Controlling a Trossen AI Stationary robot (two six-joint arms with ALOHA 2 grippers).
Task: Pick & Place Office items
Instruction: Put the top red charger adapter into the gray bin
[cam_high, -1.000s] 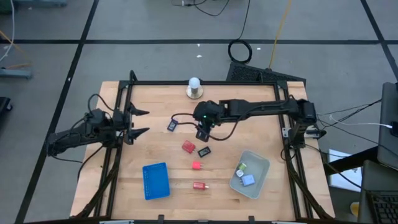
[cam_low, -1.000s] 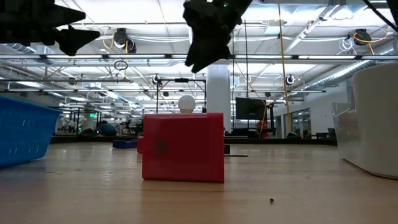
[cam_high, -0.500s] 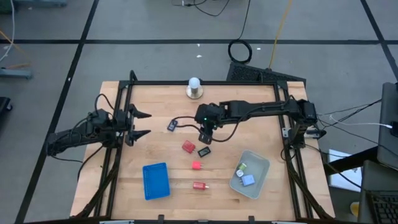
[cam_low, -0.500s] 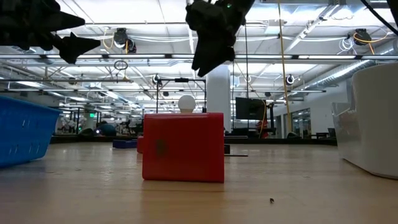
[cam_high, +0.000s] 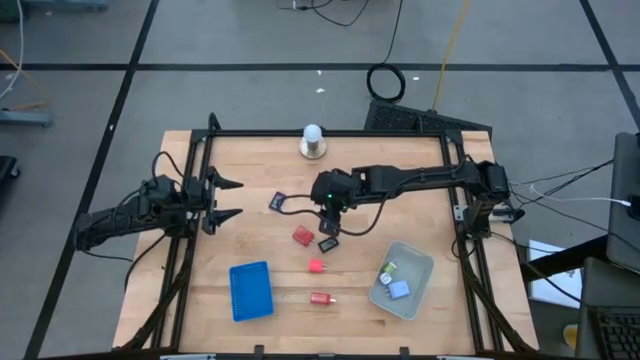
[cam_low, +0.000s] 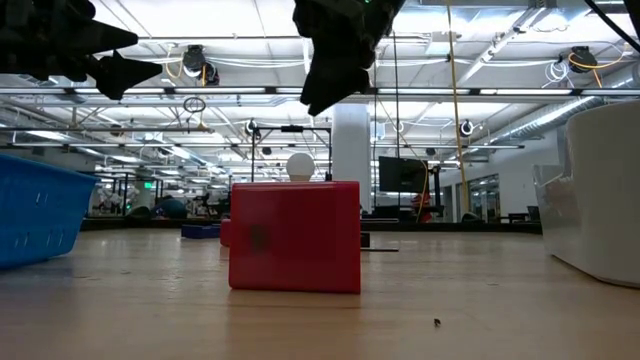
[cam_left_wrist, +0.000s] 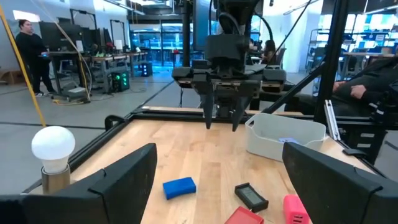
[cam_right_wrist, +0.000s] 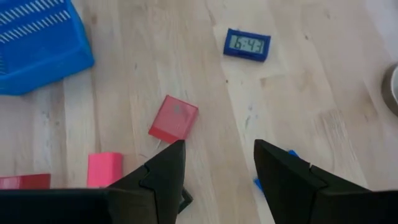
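Three small office items are lying in the clear grey plastic bin; six are waiting on the table. Right gripper is hovering, jaws parted, empty; left gripper is idling, spread wide.

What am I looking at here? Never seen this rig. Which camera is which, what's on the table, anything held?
Two dark robot arms work at a wooden table. One picture looks straight down, one sits at tabletop height, and one camera rides on each wrist.

The left gripper waits open at the table's left edge. The right gripper hovers over the middle with its fingers parted and nothing between them.

On the wood lie a red block, a pink block, a small black rectangular clock and a small blue clock. A flat blue tray lies towards the left, a clear grey bin with pieces inside towards the right, and a white ball on a metal base at the far edge.
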